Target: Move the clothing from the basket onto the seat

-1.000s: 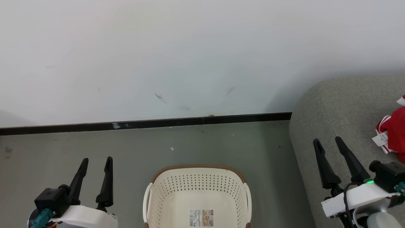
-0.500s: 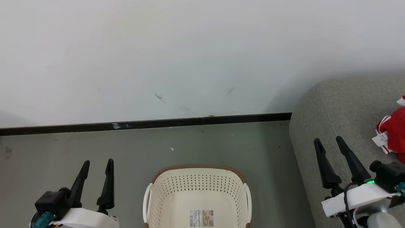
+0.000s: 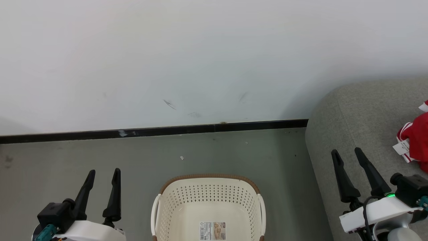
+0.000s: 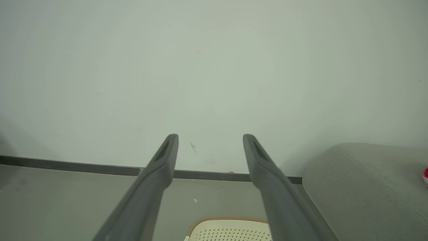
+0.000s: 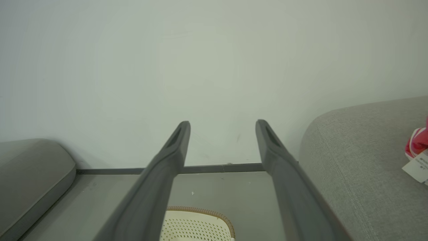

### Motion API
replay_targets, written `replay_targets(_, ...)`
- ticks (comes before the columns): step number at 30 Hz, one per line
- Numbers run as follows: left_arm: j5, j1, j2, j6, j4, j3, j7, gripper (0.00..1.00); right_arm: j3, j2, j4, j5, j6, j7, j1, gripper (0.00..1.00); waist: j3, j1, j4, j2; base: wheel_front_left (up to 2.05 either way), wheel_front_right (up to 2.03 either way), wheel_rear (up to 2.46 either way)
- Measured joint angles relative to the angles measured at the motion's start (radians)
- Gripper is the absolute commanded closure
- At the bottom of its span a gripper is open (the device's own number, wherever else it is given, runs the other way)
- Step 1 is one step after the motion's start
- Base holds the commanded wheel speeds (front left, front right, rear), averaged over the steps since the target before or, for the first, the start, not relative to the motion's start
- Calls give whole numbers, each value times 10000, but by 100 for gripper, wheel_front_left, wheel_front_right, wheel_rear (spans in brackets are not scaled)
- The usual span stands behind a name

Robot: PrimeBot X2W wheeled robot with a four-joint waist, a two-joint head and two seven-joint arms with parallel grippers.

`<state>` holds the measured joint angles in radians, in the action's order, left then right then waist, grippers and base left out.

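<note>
A pale wall (image 3: 200, 50) meets grey floor (image 3: 100, 150) across mid-frame. At lower centre the basket (image 3: 209, 195) stands bare; the clothing (image 3: 416, 140) lies on the seat (image 3: 361, 117) at the right edge. Left gripper (image 3: 104, 171) and right gripper (image 3: 346, 151), spread and holding nothing, have hardly moved: the task looks finished.

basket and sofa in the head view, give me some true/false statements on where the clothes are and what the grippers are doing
1. The basket holds a red garment. False: the part of it in view holds no fabric, just a label sticker on its bottom.
2. The red clothing lies on the sofa. True.
3. The left gripper is shut on fabric. False: it is open and holds nothing.
4. The right gripper is open. True.
5. The basket stands on the sofa. False: it stands on the floor, to the left of the sofa.
</note>
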<state>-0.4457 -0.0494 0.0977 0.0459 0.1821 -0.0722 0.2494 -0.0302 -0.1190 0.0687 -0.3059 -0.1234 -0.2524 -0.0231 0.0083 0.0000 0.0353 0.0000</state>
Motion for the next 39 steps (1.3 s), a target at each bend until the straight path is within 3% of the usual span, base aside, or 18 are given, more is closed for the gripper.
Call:
replay_targets(5,4,0,-73,81,33,69,0,0,23,35,-2,0,0,0,-3,0,-2,0,-1,0,0,0,0)
replay_targets(6,8,0,-79,111,42,75,0,100,27,35,-2,0,0,0,-3,100,-2,0,-2,0,0,0,0)
replay_targets(17,-274,387,-403,96,748,33,-196,100,-144,330,631,-301,4,31,504,100,-4,0,-4,0,0,0,0)
replay_targets(30,-1916,365,-412,111,894,316,-738,100,-77,401,619,-2255,4,343,546,100,-19,1,-55,0,0,0,0)
replay_targets(39,-2911,340,-437,196,903,477,-1104,100,96,431,694,-3436,4,667,543,100,-58,57,-93,0,0,0,0)
